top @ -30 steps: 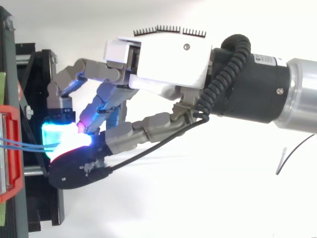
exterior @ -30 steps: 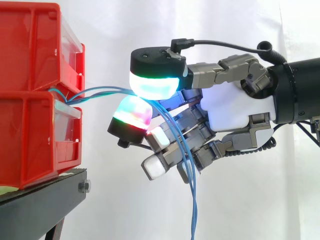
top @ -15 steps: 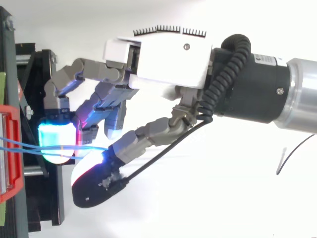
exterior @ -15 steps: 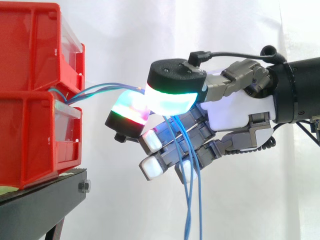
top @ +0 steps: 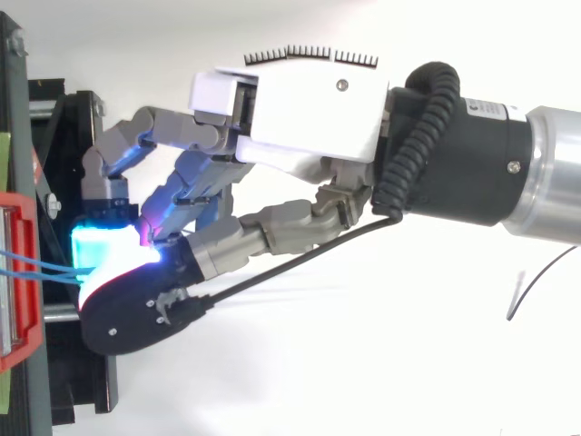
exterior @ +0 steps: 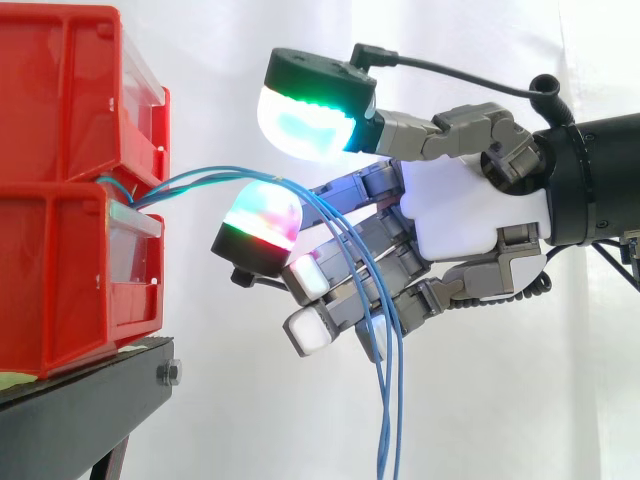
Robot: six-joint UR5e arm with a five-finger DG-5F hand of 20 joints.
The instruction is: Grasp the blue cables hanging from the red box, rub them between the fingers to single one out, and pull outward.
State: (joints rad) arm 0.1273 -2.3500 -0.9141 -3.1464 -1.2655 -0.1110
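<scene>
The robot hand (exterior: 470, 225) is released. Its thumb pad (exterior: 300, 122), glowing cyan and green, stands clear above the thin blue cables (exterior: 200, 181). They merely drape over the red-glowing fingertip (exterior: 262, 218) beneath it and hang down past the lower fingers. With nothing pinching them, I judge an outward pull would let the strands slide off, or drag all of them together if the thumb closes before they are sorted. Ahead of the fingertips, the stacked red plastic bins (exterior: 60, 280) anchor the cables, resting on a black metal stand (exterior: 80, 410). Nothing blocks the outward path.
</scene>
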